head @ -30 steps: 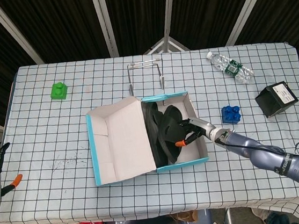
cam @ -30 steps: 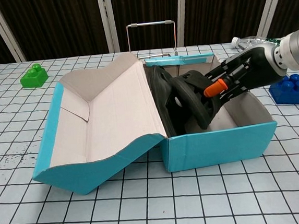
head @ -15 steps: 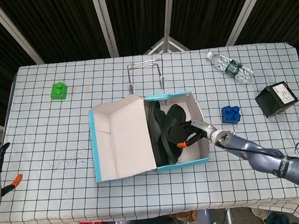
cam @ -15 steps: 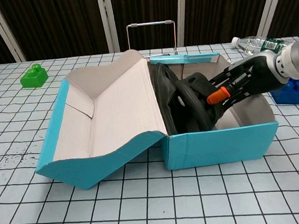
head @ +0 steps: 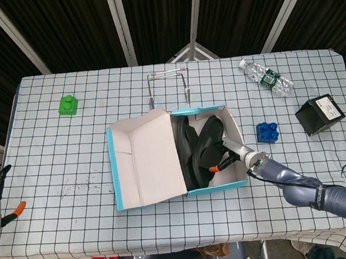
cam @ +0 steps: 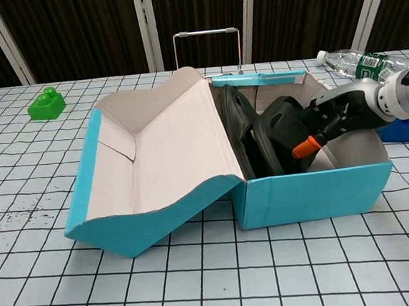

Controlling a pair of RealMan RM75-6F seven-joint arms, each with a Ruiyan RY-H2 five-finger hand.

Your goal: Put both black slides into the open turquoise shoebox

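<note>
Two slides (cam: 261, 142) in one shoebox (cam: 315, 193)

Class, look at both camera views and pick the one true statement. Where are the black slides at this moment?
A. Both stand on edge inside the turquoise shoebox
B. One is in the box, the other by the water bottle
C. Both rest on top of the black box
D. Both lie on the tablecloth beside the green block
A: both black slides stand on edge inside the turquoise shoebox, with the right hand reaching in against the nearer one.
</note>
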